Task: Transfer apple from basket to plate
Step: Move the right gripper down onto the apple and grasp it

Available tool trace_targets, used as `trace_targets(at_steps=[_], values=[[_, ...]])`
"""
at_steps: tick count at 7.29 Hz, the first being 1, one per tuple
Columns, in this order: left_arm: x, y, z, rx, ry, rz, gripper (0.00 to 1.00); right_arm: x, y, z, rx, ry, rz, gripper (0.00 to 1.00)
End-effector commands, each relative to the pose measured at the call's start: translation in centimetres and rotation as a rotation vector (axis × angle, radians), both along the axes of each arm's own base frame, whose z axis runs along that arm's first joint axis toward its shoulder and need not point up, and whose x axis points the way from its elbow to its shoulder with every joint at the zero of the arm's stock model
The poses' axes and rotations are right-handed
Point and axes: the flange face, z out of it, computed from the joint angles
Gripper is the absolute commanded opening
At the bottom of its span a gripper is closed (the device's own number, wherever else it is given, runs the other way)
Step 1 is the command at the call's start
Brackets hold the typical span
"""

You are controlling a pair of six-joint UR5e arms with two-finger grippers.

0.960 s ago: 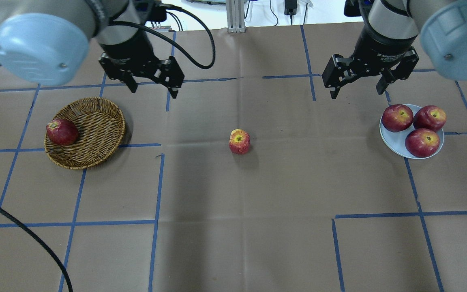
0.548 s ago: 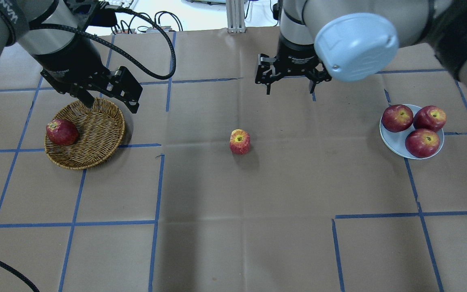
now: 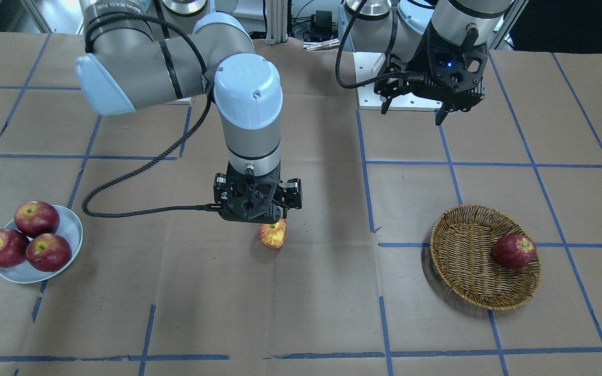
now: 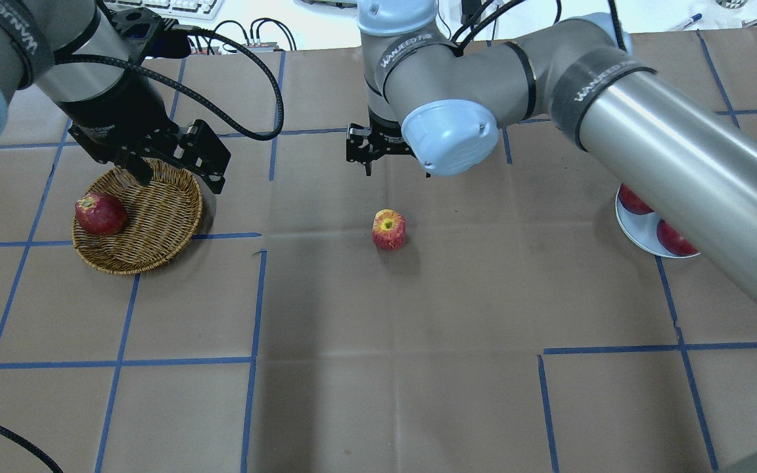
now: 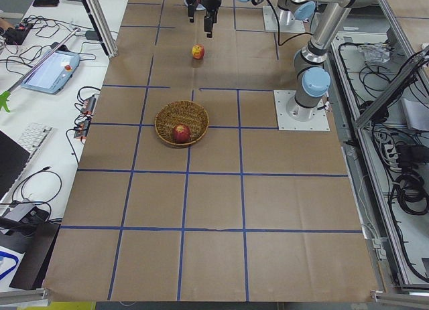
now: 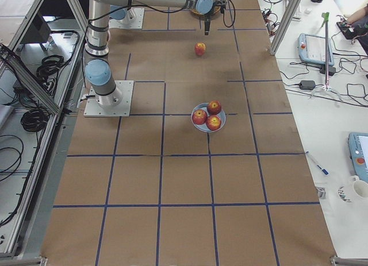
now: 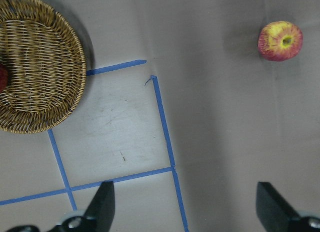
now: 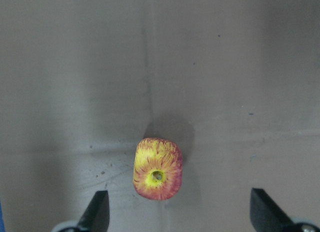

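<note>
The apple [image 4: 388, 229], red streaked with yellow, sits on the bare table at the centre, outside the basket; it also shows in the front view [image 3: 273, 234] and the right wrist view [image 8: 157, 168]. My right gripper [image 4: 396, 171] is open and empty, hanging just above and behind the apple, its fingers [image 8: 100, 212] apart. The wicker basket [image 4: 155, 220] holds one dark red apple [image 4: 100, 213]. My left gripper [image 4: 178, 177] is open and empty high above the table, between the basket and the central apple. The pale plate [image 3: 71, 224] lies at the far right, partly hidden by my right arm in the overhead view.
Three dark red apples [image 3: 29, 237] fill most of the plate. My long right arm [image 4: 648, 144] stretches across the table's right half. Blue tape lines mark the brown paper. A black cable [image 3: 139, 172] trails from the right wrist.
My right gripper swung from near the plate to above the central apple. My left gripper barely moved. Both stayed open; no apple moved.
</note>
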Motion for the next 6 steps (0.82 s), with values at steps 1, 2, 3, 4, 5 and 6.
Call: trace_targets(at_steps=[1, 2, 3, 4, 5, 6], values=[[0.0, 0.0, 0.0, -0.001, 0.000, -0.001, 0.99, 1.3, 0.0, -6.2, 0.042, 0.018, 0.023, 1.00], [0.0, 0.0, 0.0, -0.001, 0.000, -0.001, 0.99, 1.0, 0.3, -8.0, 0.037, 0.018, 0.025, 1.00], [0.0, 0.0, 0.2, -0.004, -0.001, 0.001, 0.99, 0.7, 0.8, -10.4, 0.017, 0.010, 0.025, 1.00], [0.0, 0.0, 0.2, -0.004, -0.001, -0.001, 0.99, 0.6, 0.9, -11.9, -0.011, -0.005, 0.023, 1.00], [0.0, 0.0, 0.2, -0.004, -0.001, -0.001, 0.99, 0.8, 1.2, -12.1, -0.012, -0.005, 0.026, 0.98], [0.0, 0.1, 0.2, -0.003, -0.001, -0.001, 0.99, 0.9, 1.3, -12.3, -0.005, -0.004, 0.028, 0.87]])
